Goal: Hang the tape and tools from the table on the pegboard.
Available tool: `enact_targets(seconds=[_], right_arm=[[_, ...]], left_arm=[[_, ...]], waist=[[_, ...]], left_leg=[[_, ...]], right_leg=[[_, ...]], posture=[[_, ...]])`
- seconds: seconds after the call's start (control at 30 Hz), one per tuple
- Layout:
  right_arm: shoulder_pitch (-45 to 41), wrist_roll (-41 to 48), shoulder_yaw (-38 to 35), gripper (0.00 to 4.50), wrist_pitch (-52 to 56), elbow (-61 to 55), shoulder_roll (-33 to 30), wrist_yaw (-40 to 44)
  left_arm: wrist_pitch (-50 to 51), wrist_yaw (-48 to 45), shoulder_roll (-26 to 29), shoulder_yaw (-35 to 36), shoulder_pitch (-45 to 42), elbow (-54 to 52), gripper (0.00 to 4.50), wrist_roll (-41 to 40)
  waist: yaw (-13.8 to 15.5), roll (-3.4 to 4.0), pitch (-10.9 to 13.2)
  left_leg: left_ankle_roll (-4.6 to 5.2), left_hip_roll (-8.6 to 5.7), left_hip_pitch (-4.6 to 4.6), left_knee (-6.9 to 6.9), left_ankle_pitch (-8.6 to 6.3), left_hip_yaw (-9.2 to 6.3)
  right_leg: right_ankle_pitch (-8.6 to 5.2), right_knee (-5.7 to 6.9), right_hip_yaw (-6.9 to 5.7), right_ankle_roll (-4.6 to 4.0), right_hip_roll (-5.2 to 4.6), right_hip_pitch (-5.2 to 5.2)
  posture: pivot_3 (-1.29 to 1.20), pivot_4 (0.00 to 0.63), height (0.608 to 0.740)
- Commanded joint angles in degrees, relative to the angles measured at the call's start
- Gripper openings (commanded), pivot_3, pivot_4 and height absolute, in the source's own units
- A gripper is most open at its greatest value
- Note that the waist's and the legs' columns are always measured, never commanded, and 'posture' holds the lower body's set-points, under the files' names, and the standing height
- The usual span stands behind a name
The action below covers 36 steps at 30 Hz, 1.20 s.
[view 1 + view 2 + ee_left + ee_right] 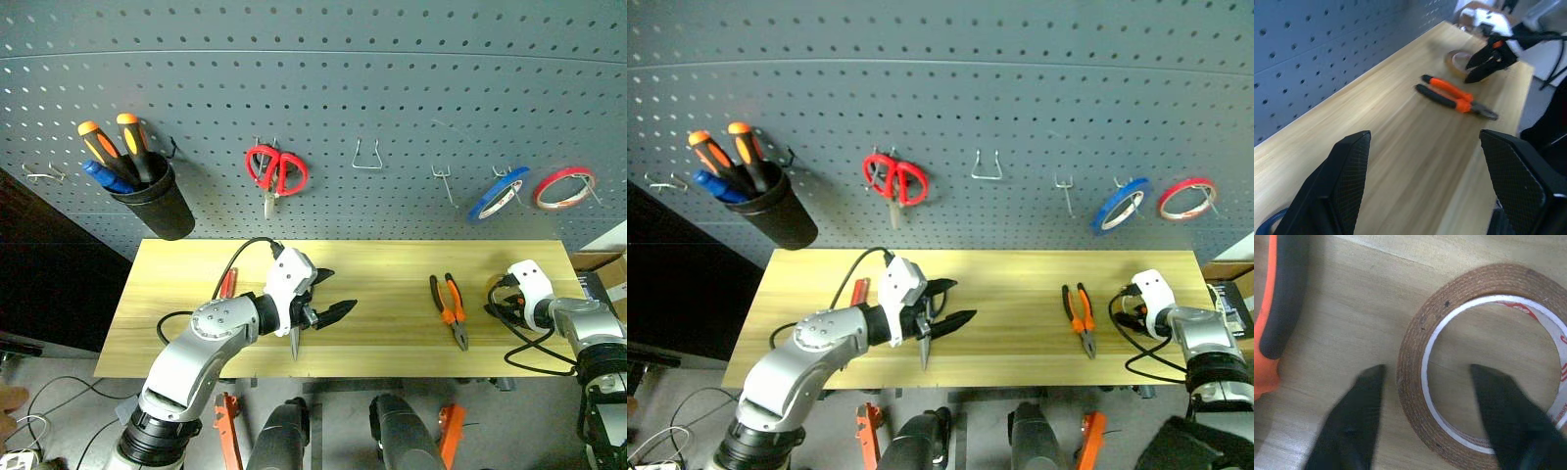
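Fingers of the left gripper [328, 294] stand wide apart above the middle of the bench [392, 264]; the right gripper [1425, 416] has one finger outside the tape [1488, 382] and one inside its hole, straddling the ring's wall without clamping it. Behind, the pegboard [392, 88] carries a black cup [157, 206] holding two orange-and-black screwdrivers [122, 147] and a blue-handled tool, then red-handled scissors [276, 171], bare hooks, a blue tape ring [498, 193] and a red tape ring [564, 188]. On the bench the pliers [451, 308] lie right of centre, long axis running front to back, handles toward the pegboard, nose toward the front edge. Just left of the left gripper, the red-handled screwdriver [227, 284] lies partly hidden by the arm. From the right wrist, the tape lies flat near the pliers' handles; from the left wrist, the right gripper's fingers sit at the tape by the bench's far end
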Motion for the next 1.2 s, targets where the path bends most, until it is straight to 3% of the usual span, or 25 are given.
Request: enact_targets(seconds=[0.03, 0.13, 0.3, 0.47, 0.53, 0.6, 0.7, 0.8, 0.93, 1.2], right_arm=[[3.7, -1.8, 0.4, 1.48, -0.5, -2.9, 0.6, -2.8], [6.4, -1.0, -1.3, 0.46, 1.3, -10.0, 0.6, -4.2], [12.5, 0.1, -5.8, 0.44, 5.0, -24.7, -1.3, -7.1], [29.7, -0.4, -18.2, 0.44, 14.7, -60.5, -1.4, -11.6], [34.5, -0.4, -20.3, 0.44, 18.0, -70.8, 1.4, -13.7], [39.0, 1.1, -20.2, 0.44, 22.3, -83.3, 8.8, -17.6], [44.1, -4.2, -10.4, 0.44, 19.1, -95.3, 15.7, -24.3], [44.0, -11.9, 0.9, 0.44, 12.2, -98.6, 17.9, -29.9], [35.3, -16.2, 8.0, 0.44, 7.7, -94.3, 20.7, -32.9], [18.4, -11.3, 5.0, 0.44, -2.7, -72.8, 21.3, -29.0]], left_arm=[[-2.3, -2.3, -0.6, 0.9, -1.0, -2.2, 3.77, -3.4], [-2.8, -3.4, -0.4, 0.5, -2.1, -1.7, 3.77, -4.2], [-5.2, -6.1, 0.4, -0.2, -3.3, -0.2, 3.77, -4.5], [-11.1, -10.1, 2.5, -1.2, -4.1, 1.1, 3.77, -2.5], [-13.1, -9.9, 2.3, -0.8, -4.2, 1.7, 3.77, -2.1], [-16.4, -8.3, 1.4, 0.4, -4.6, 2.6, 3.77, -0.8], [-18.3, -6.6, 0.9, 2.3, -3.9, 2.6, 3.77, -0.8], [-18.3, -5.8, 1.0, 4.1, -2.6, 1.6, 3.77, -2.2], [-17.1, -5.8, 2.0, 6.7, -1.4, 0.4, 3.77, -4.7], [-16.9, -5.1, 2.9, 7.2, -0.2, -0.4, 3.77, -5.2]], waist=[[0.1, -0.06, 0.0], [0.2, -0.09, -0.1], [0.1, 0.04, -0.1], [0.2, 0.51, -0.3], [0.1, 0.46, -0.4], [-0.2, 0.32, -0.5], [-0.5, 0.37, -0.5], [-1.4, 0.39, -0.6], [-1.5, 0.24, -0.7], [-0.5, 0.18, -0.7]], left_leg=[[0.0, 0.0, 0.0, 0.02, 0.0, 0.0], [-0.05, 0.0, -0.02, 0.19, -0.01, -0.06], [-0.09, -0.01, -0.08, 0.33, -0.03, -0.05], [-0.35, -0.05, -0.9, 0.66, 0.06, -0.06], [-0.36, 0.01, -0.92, 0.68, 0.06, -0.07], [-0.35, 0.07, -0.88, 0.69, 0.06, -0.04], [-0.35, 0.25, -0.82, 0.67, 0.06, -0.12], [-0.4, 0.26, -0.76, 0.69, 0.09, -0.03], [-0.51, 0.29, -0.69, 0.72, 0.2, -0.04], [-0.64, 0.42, -0.7, 0.69, 0.29, -0.17]], right_leg=[[0.0, 0.0, 0.0, 0.0, 0.0, 0.01], [0.02, 0.02, -0.05, 0.03, 0.0, 0.06], [0.02, 0.14, -0.04, 0.04, 0.0, -0.03], [0.0, 0.68, -0.02, 0.06, 0.0, -0.93], [0.0, 0.76, -0.03, 0.06, 0.02, -0.98], [0.0, 0.79, 0.0, 0.06, 0.03, -0.98], [0.0, 0.91, -0.01, 0.04, 0.06, -1.02], [0.11, 0.93, 0.03, -0.03, 0.1, -1.04], [0.29, 0.92, 0.02, -0.07, 0.34, -1.02], [0.38, 0.92, -0.03, -0.2, 0.56, -1.03]], posture=[[-0.12, 0.32, 0.74], [-0.13, 0.306, 0.74], [-0.15, 0.291, 0.74], [-0.18, 0.269, 0.74], [-0.2, 0.267, 0.74], [-0.2, 0.265, 0.74], [-0.2, 0.264, 0.74], [-0.19, 0.259, 0.74], [-0.17, 0.25, 0.74], [-0.13, 0.24, 0.74]])
